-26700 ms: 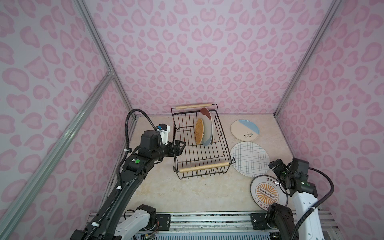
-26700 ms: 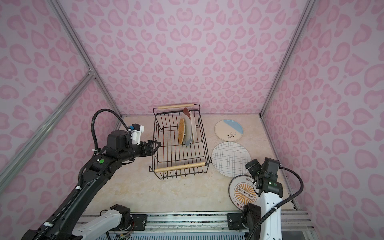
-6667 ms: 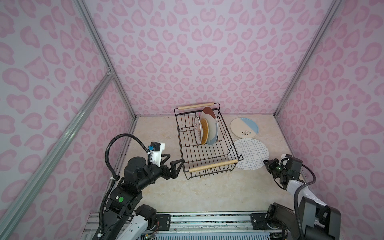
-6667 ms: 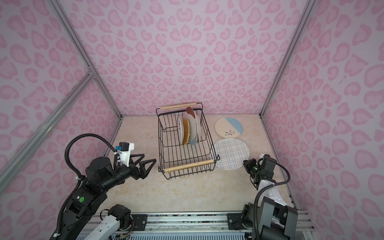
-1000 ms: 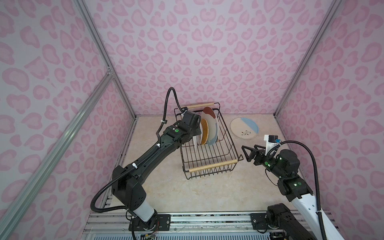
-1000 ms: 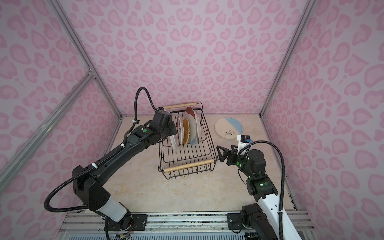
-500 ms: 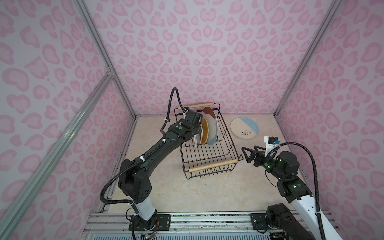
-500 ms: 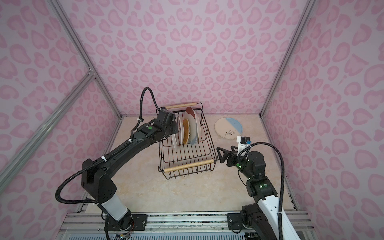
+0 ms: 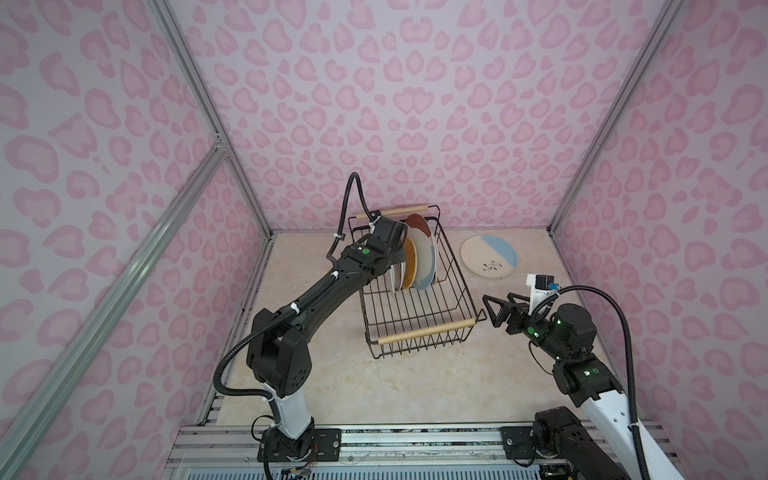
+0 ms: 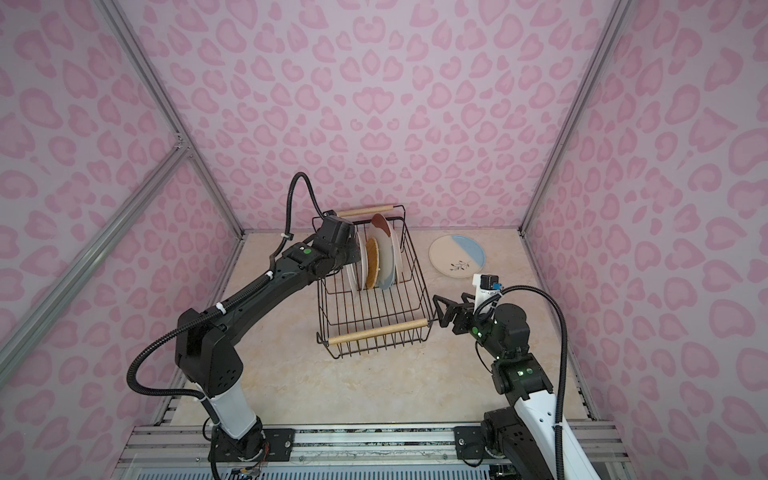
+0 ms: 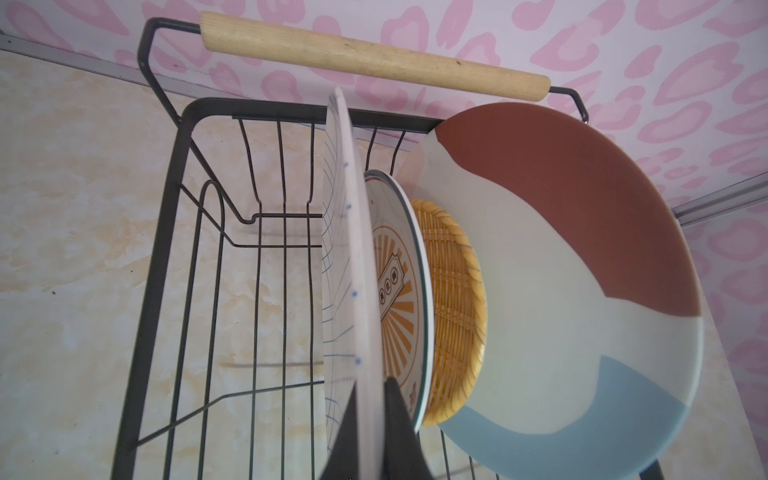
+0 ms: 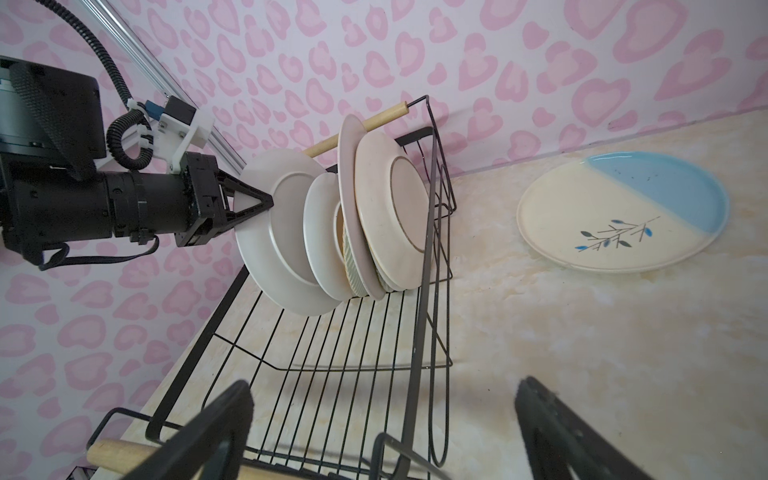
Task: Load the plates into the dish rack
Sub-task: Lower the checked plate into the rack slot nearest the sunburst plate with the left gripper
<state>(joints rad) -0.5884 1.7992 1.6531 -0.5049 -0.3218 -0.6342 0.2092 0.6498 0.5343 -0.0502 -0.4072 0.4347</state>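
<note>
The tabletop (image 9: 374, 382) carried the dish rack (image 9: 426, 331), whose near handle end lay just ahead of the right gripper (image 9: 491, 311); that gripper hovered empty with its jaws spread wide. The left gripper (image 12: 264, 204) reached in over the rack's far half, pinched tight on the upper rim of the blue-gridded plate (image 11: 345, 257), which stood on edge. Just past that plate, on the side away from the left gripper, stood the others already loaded: the orange sunburst plate (image 11: 399, 282), the yellow woven-look plate (image 11: 453, 291) and the large colour-blocked plate (image 11: 540, 291), all leaning close together. The cream-and-blue plate (image 9: 489, 255) lay flat on the tabletop, beyond the right gripper and outside the rack. Whether the gridded plate's lower edge sat on the wires could not be told. If the grip let go before it was seated, the plate would likely slip on the bare wires or tip against the sunburst plate and knock the row over. A sideways pull on withdrawal might also drag the light rack along.
</note>
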